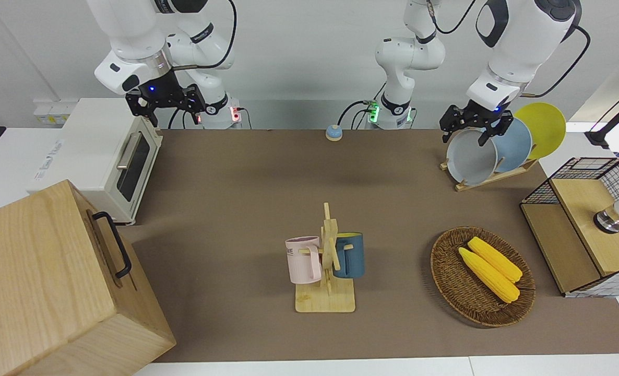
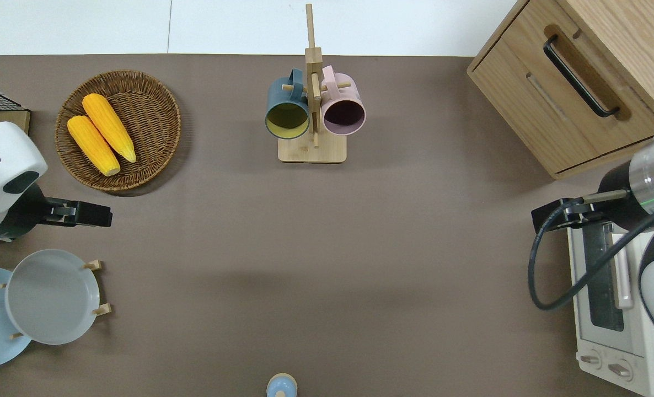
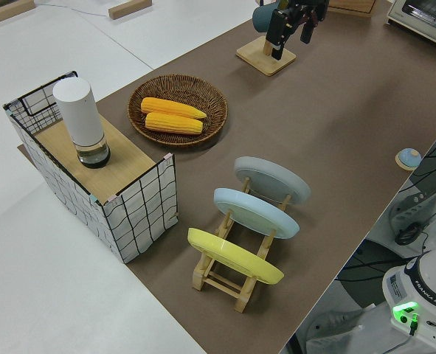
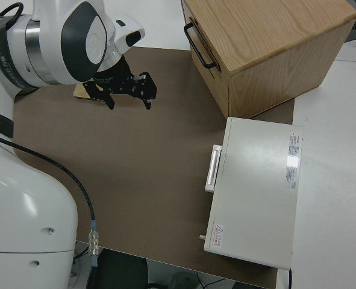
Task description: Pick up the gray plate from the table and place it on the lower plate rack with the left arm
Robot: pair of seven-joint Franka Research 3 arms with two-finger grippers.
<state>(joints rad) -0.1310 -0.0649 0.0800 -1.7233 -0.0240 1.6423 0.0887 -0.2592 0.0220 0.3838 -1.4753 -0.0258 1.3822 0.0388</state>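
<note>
Your gray plate [image 2: 51, 296] sits tilted in the lower plate rack [image 3: 236, 274], in the slot at the rack's end toward the table's middle, near the robots' edge of the tabletop at the left arm's end. Its hollow face looks toward the middle of the table. The light blue plate [image 3: 256, 212] stands in the next slot just beside it, and the yellow plate [image 3: 234, 256] in the slot after that, closest to the left arm's end edge. Two rack peg tips [image 2: 93, 265] stick out past the gray plate's rim in the overhead view.

You see the left gripper [image 2: 96, 214] up in the air, over bare mat between the wicker basket [image 2: 159, 105] and the gray plate, clear of the plate. Its fingers [image 1: 483, 137] are spread apart with nothing between them. Nothing is touching the gray plate but the rack.

The right arm is parked; its gripper [image 4: 129, 96] shows fingers apart and empty in the right side view.

Two corn cobs [image 2: 101, 134] lie in the basket, farther from the robots than the rack. The mug tree [image 2: 312, 149] with a pink mug [image 2: 343, 112] and a blue mug [image 2: 287, 113] stands mid-table near the edge farthest from the robots. The toaster oven [image 1: 95, 154] and wooden cabinet [image 1: 48, 282] fill the right arm's end.
</note>
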